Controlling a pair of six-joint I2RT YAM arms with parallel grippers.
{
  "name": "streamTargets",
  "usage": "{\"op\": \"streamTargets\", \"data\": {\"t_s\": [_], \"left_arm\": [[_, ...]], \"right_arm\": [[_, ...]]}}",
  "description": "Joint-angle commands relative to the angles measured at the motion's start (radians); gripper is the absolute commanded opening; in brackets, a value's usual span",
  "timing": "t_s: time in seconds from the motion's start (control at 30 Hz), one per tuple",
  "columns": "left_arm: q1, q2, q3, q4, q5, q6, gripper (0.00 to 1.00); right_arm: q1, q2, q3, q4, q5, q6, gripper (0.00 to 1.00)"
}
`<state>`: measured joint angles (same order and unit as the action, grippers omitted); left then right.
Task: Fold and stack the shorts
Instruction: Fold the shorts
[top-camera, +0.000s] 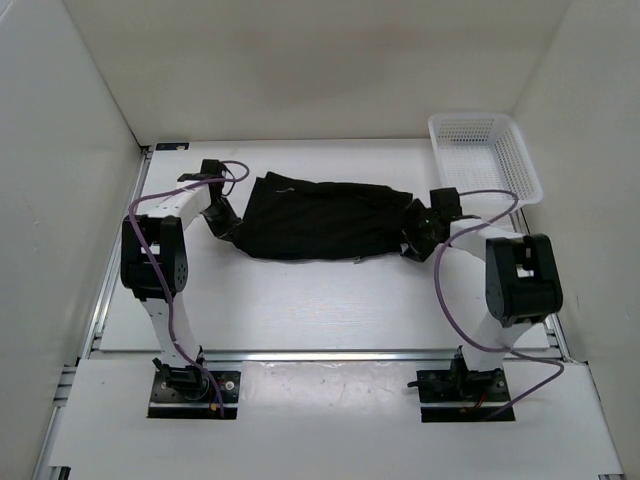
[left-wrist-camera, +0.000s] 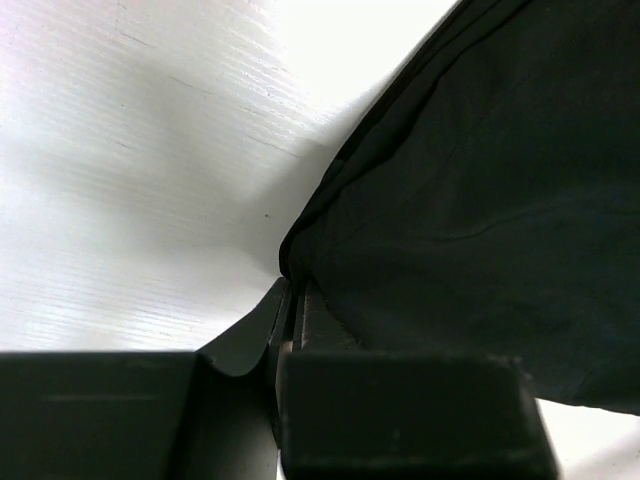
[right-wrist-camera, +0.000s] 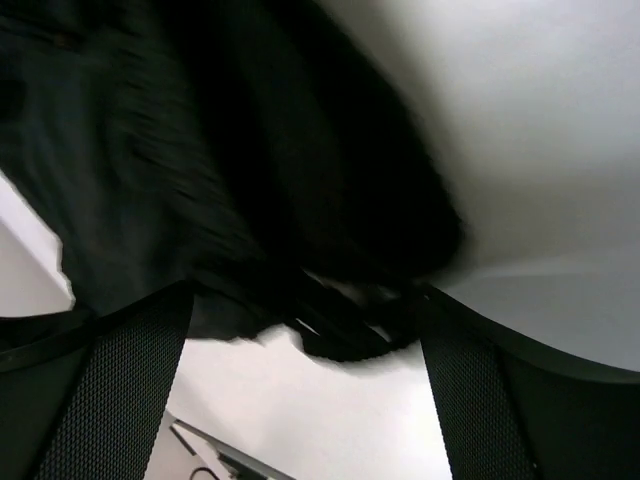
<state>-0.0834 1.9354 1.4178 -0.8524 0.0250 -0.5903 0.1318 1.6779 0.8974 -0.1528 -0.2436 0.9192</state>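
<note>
Black soft fabric, the shorts (top-camera: 320, 217), lies spread across the far half of the white tabletop (top-camera: 300, 300). It is stretched sideways between the two arms, with its long side running left to right. The left fingers (top-camera: 222, 216) are at the cloth's left end. Seen from the left wrist, they are pressed tightly together, clenched on the very edge of the shorts (left-wrist-camera: 480, 200) where a fold of hem runs down into the seam between them. Bare tabletop (left-wrist-camera: 130, 150) shows just beside the pinch.

The right fingers (top-camera: 414, 240) are at the opposite, right end of the garment. From the right wrist they (right-wrist-camera: 130, 380) stand spread wide apart — released, not gripping. A bunched dark edge of the shorts (right-wrist-camera: 250, 180) lies in the gap between them. That view is smeared, so I cannot tell whether either pad actually touches the cloth.

A white plastic mesh basket (top-camera: 485, 155) sits in the far right corner, near the right arm and apart from the shorts
</note>
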Motion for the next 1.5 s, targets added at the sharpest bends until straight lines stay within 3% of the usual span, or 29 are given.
{"op": "streamTargets", "data": {"t_s": [0.0,0.07,0.17,0.2,0.27,0.5,0.67,0.93,0.97,1.0,1.03,1.07,1.1,1.13,1.17,1.2,1.47], "left_arm": [[0.005,-0.038,0.01,0.013,-0.008,0.014,0.1],[0.005,-0.038,0.01,0.013,0.001,0.023,0.1],[0.014,-0.038,0.01,0.013,0.021,0.023,0.1],[0.025,-0.049,0.01,0.013,0.032,0.023,0.1],[0.037,-0.074,0.01,0.004,0.053,0.033,0.1],[0.108,-0.212,0.02,-0.033,0.095,0.063,0.1],[0.099,-0.315,-0.019,-0.051,0.107,0.063,0.1],[0.053,-0.504,-0.377,-0.039,0.035,-0.038,0.1],[0.053,-0.518,-0.441,-0.028,0.035,-0.049,0.1],[0.053,-0.53,-0.465,-0.028,0.035,-0.049,0.1],[0.053,-0.55,-0.483,-0.028,0.058,-0.049,0.18],[0.041,-0.55,-0.484,-0.028,0.075,-0.049,0.44],[0.04,-0.562,-0.484,-0.028,0.085,-0.049,0.6],[0.04,-0.573,-0.467,-0.028,0.085,-0.049,0.73],[0.04,-0.573,-0.453,-0.039,0.085,-0.049,0.85],[0.04,-0.573,-0.423,-0.039,0.085,-0.049,0.9],[0.04,-0.524,-0.319,-0.083,0.052,-0.031,0.89]], "right_arm": [[0.049,0.08,0.095,0.091,0.009,0.062,0.94],[0.06,0.124,0.104,0.113,0.03,0.085,0.89],[0.08,0.144,0.127,0.111,0.096,0.099,0.47],[0.089,0.144,0.146,0.096,0.11,0.09,0.2],[0.089,0.134,0.166,0.058,0.119,0.06,0.02],[0.098,-0.053,0.166,-0.051,0.164,-0.043,0.0],[0.121,-0.188,0.147,-0.141,0.184,-0.103,0.0],[0.25,-0.452,-0.201,-0.212,0.286,-0.056,0.0],[0.259,-0.483,-0.237,-0.221,0.287,-0.045,0.03],[0.268,-0.542,-0.294,-0.253,0.296,-0.033,0.12],[0.269,-0.573,-0.317,-0.267,0.296,-0.033,0.27],[0.269,-0.604,-0.331,-0.286,0.296,-0.023,0.43],[0.269,-0.659,-0.331,-0.33,0.309,-0.023,0.74],[0.269,-0.684,-0.331,-0.346,0.319,-0.023,0.84],[0.269,-0.719,-0.331,-0.359,0.319,-0.032,0.89],[0.24,-0.728,-0.322,-0.373,0.331,-0.043,0.94],[0.019,-0.626,-0.25,-0.363,0.17,-0.178,0.99]]}}
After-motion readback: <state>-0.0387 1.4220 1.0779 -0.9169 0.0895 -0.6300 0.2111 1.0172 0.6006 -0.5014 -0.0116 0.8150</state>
